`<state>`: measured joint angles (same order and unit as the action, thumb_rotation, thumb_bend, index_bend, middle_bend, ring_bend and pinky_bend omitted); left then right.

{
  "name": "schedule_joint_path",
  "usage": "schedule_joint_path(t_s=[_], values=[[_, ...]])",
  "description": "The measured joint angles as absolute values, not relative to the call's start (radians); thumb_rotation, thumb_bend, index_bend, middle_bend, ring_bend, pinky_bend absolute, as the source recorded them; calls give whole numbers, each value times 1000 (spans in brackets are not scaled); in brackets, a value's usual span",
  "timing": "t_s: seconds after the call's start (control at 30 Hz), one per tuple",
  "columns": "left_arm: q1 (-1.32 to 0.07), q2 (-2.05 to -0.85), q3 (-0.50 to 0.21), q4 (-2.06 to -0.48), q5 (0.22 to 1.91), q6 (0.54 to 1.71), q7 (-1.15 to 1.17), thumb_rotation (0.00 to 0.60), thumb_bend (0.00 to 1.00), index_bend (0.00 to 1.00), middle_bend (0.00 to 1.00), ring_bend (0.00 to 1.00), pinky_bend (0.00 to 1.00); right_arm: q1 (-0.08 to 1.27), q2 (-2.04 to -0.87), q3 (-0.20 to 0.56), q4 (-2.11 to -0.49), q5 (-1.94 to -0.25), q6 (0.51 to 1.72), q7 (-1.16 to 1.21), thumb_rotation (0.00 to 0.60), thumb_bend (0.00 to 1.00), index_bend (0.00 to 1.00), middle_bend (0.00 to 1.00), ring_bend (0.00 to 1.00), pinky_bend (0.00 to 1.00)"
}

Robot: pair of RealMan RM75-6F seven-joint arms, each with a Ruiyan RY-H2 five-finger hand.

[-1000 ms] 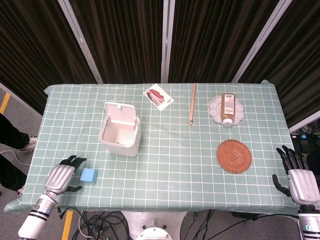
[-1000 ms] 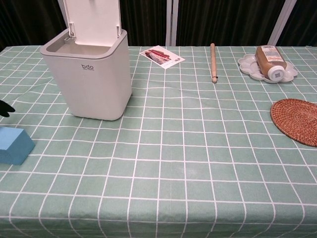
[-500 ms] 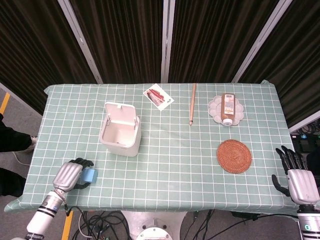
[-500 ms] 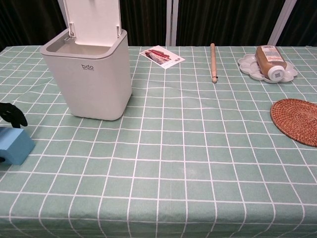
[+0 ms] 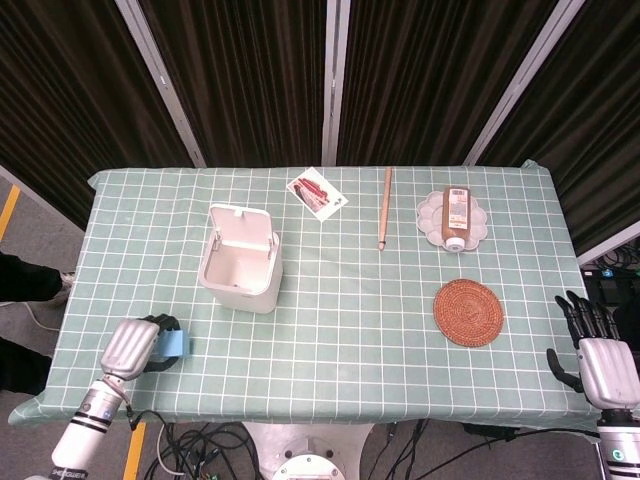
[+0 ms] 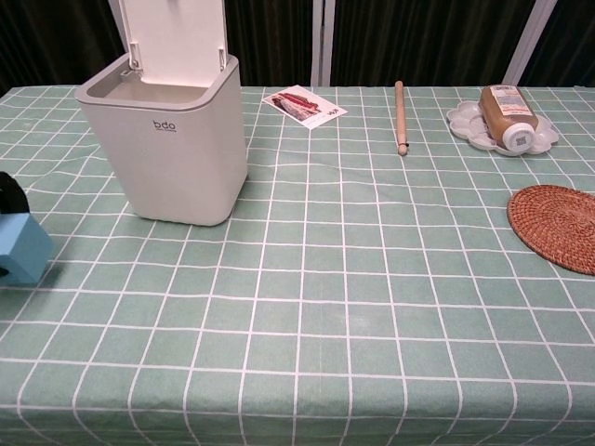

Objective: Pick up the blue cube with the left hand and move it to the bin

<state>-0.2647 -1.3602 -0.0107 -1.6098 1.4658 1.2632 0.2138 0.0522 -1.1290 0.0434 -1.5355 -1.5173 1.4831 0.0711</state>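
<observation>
The blue cube is at the table's front left corner, and my left hand grips it, dark fingers curled around its sides. In the chest view the blue cube shows at the left edge with black fingertips above and below it. The white bin stands behind and to the right of the cube with its lid up; in the chest view the bin is open at the top. My right hand hangs off the table's front right edge, fingers spread, holding nothing.
A photo card, a wooden stick and a brown bottle lying on a white palette dish sit along the back. A woven coaster lies at the front right.
My left hand moved in from the left, closed its fingers around the blue cube, and the cube has shifted slightly left and up in the chest view. The right hand stayed put.
</observation>
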Motion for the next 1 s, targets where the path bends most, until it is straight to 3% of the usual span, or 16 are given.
schedule_joint_path(t_s=[0.37,0.6,0.77,0.87,1.0], values=[[-316,-1204,-194,-1806,1504,1391,195,600,285,570,604,514,657,58,-1132,45,-1546,-1520,1479,58,600,337,0,0,0,0],[-446,-1177,-285,-1887,1468,1291,223,600,285,568,602,514,656,55,-1135,45,-1538,-1511,1476,64,600,338,0,0,0,0],[-535,-1232,-314,-1884,1398,1207,236,600,279,551,586,501,648,54,-1139,45,-1522,-1506,1473,80,600,337,0,0,0,0],[-573,-1276,-318,-1847,1368,1177,245,600,241,474,512,442,599,53,-1138,46,-1517,-1503,1474,89,600,339,0,0,0,0],[-604,-1300,-310,-1800,1341,1137,254,600,165,312,313,260,441,50,-1138,46,-1506,-1498,1472,102,600,339,0,0,0,0]])
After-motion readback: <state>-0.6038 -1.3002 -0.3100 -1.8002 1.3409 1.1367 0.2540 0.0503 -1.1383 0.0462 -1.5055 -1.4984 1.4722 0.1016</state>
